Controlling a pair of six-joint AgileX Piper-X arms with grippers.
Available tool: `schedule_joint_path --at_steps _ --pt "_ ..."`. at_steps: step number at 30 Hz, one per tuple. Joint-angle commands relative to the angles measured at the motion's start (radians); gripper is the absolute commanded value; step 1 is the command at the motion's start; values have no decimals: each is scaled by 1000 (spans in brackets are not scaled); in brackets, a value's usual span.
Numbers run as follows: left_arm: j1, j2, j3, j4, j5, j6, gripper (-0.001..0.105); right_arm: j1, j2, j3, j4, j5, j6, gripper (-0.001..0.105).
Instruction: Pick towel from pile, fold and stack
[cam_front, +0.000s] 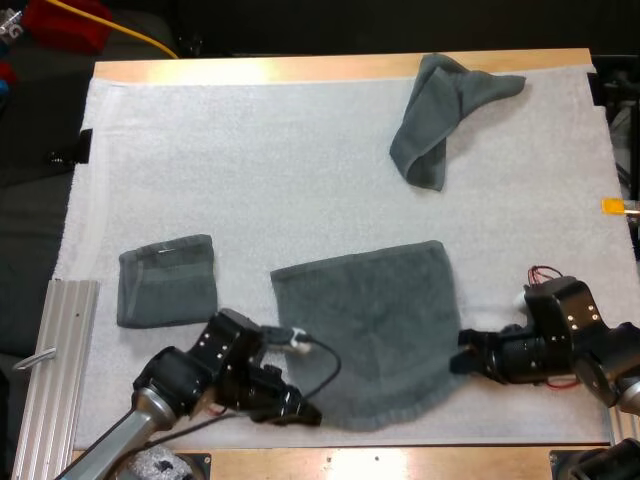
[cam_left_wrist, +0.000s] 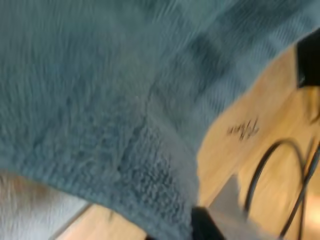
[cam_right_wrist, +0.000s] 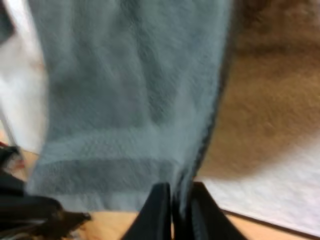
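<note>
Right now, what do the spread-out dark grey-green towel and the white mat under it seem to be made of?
The spread-out dark grey-green towel: likely terry cloth, matte, with fuzzy pile and a flat woven band near the hem. The white mat: probably a soft textile, matte, finely nubbly.

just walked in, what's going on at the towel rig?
Mid-fold. One flat towel lies spread on the mat, with both arms at its sides. The right gripper pinches the towel's right side; the left gripper is at its near left corner, grip not visible. A folded towel sits to the left, and a crumpled towel waits at the mat's far side.
</note>
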Motion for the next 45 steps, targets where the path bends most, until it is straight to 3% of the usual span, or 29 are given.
schedule_joint_path --at_steps 1,5,11,17,22,30,45 --pt "20 9 -5 -36 26 -12 0 0 7 -5 -49 -8 39 0" --pt "149 79 -5 -148 136 -37 0 0 81 -5 -210 -15 156 0" --pt "295 204 -9 -240 222 -37 0 0 232 -5 -429 -47 280 0" --pt "360 280 -9 -327 228 -37 0 0 354 -5 -664 -47 423 0" --pt "384 325 -9 -419 222 -67 0 0 424 -5 -775 -29 479 0" --pt "396 380 -24 -599 160 -138 0 -24 447 -5 -816 106 481 0" --pt "396 444 -55 -608 -102 -96 0 -47 447 -5 -829 332 500 0"
